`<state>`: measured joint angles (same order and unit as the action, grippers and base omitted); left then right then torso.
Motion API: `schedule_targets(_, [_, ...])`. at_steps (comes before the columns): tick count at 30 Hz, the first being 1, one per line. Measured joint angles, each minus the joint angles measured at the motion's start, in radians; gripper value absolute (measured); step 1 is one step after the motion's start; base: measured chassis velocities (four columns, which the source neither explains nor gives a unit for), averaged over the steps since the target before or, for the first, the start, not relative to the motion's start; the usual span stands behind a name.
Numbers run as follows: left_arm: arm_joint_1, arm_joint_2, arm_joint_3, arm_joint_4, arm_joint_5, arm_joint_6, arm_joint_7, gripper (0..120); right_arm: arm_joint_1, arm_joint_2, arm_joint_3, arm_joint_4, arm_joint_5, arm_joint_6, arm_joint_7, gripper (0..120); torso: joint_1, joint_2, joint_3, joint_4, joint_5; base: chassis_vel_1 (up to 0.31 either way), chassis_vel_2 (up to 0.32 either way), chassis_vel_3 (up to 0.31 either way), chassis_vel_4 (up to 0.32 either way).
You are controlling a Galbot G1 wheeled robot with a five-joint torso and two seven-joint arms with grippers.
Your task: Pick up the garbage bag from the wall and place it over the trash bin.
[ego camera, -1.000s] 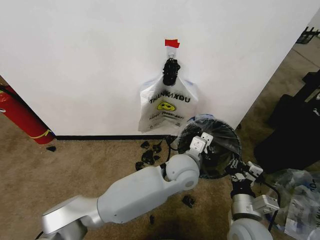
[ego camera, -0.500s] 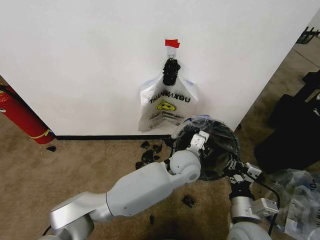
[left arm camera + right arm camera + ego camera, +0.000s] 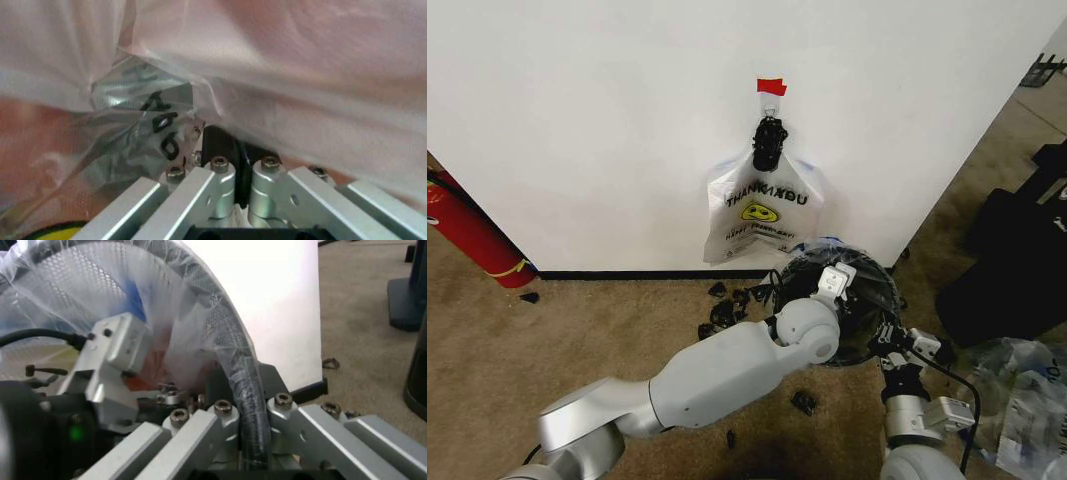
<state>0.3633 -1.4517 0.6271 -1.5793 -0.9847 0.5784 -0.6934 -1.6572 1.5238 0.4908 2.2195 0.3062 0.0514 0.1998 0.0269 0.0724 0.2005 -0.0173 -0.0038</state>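
Garbage bag [image 3: 167, 325] draped over trash bin [image 3: 879, 290], left gripper [image 3: 230, 150] pinching its film (inside bin), right gripper [image 3: 243, 405] clamping bin rim.

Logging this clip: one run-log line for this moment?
left gripper: inside trash bin, amid garbage bag | right gripper: jaws on bin rim | bag: over rim

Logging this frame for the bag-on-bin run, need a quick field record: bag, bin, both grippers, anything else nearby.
garbage bag: thin clear plastic draped over the bin mouth and rim
trash bin: black mesh bin on carpet by the wall's corner
left gripper: reaching into the bin, fingers closed on bag film
right gripper: at the bin's near rim, clamped on rim and plastic
smiley bag: hanging on the wall hook
fire extinguisher: leaning at the wall, far left
floor: black scraps on the carpet
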Motion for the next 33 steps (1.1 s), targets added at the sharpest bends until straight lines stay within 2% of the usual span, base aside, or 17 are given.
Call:
schedule_targets(12, [-0.012,-0.033,0.002,0.102,0.027,0.006,0.005,0,-0.005,-0.002,-0.007,0.009,0.011,0.000,-0.015,0,0.000,0.000,0.000,0.0001,-0.0001,0.000,0.000,0.000,0.000])
schedule_targets(17, [-0.010,-0.024,0.001,0.106,0.040,0.012,0.002,0,-0.002,-0.004,-0.008,0.006,0.017,-0.001,-0.016,0,0.000,0.000,0.000,0.0001,-0.0001,0.000,0.000,0.000,0.000])
schedule_targets(23, [-0.003,-0.006,0.000,0.077,0.039,0.002,0.006,0,0.010,-0.005,-0.008,-0.005,0.027,-0.003,-0.013,0,0.000,0.000,0.000,0.0001,-0.0001,0.000,0.000,0.000,0.000])
schedule_targets(33, [0.031,0.059,0.001,-0.025,0.019,-0.025,0.044,0,0.055,0.008,0.015,-0.010,0.131,-0.057,0.040,0,0.000,0.000,0.000,-0.0001,-0.0002,0.000,0.000,0.000,0.000])
